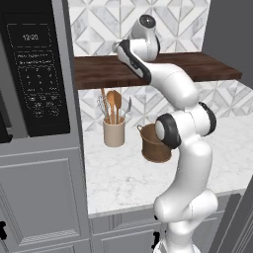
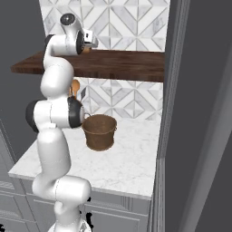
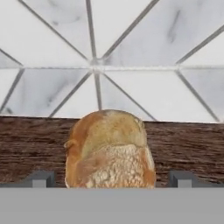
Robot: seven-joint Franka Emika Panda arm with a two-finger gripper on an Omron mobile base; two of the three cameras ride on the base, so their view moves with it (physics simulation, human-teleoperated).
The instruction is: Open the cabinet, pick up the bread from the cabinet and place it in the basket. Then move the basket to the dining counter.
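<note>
In the left base view a black microwave (image 1: pixel 34 69) sits in the grey cabinetry at the left. Beside it, on the marble worktop (image 1: pixel 123 173), a beige crock (image 1: pixel 114 131) holds wooden spoons and a whisk. Just right of the crock stands the round brown basket (image 1: pixel 154 146), partly hidden behind the arm's elbow. Above them runs the dark wooden shelf (image 1: pixel 197 69), fixed to the patterned tile wall (image 1: pixel 99 24). The arm reaches up over the shelf's top.

In the right base view the gripper (image 2: pixel 92 43) points along the shelf toward the tile wall, level with the plank's top. A small patch of golden brown, the bread (image 2: pixel 86 50), shows just under the hand on the shelf.

In the hand view the bread fills the middle, resting on the dark wood with the tiles behind it. It lies straight ahead of the gripper, centred between the two fingertips (image 3: pixel 41 178). The jaws are spread wide, one tip well to each side of the loaf, with clear gaps on both sides; nothing is gripped. The basket stands empty-looking on the worktop below, well apart from the bread.
</note>
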